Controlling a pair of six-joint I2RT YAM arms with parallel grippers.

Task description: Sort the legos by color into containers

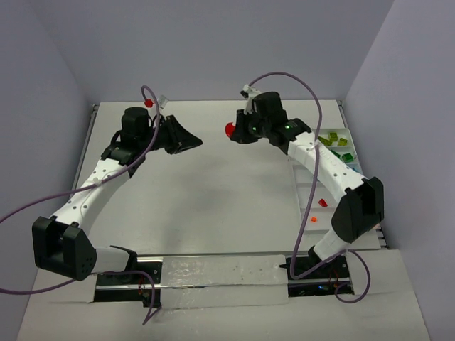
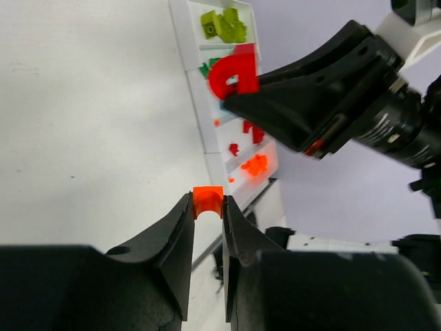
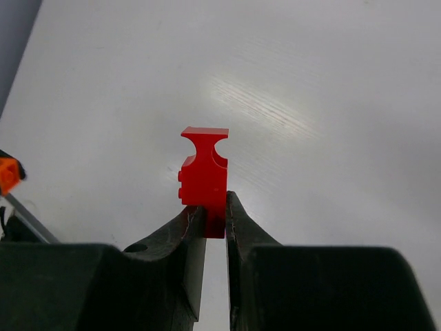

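**Q:** What has your left end effector got?
**A:** Nearly closed. It pinches an orange lego at the fingertips, above the worktop.
**Q:** And your right end effector?
**A:** Clamped on a red lego that juts past the tips, held off the surface. The two face each other, near but apart. The white tray lies along the worktop's right edge — lime green legos in its far compartment.

The top view looks down from behind both arms over the whole table. Each wrist view looks closely along its own claw. Ahead of the left claw are the right claw and tray, both also in the top view.
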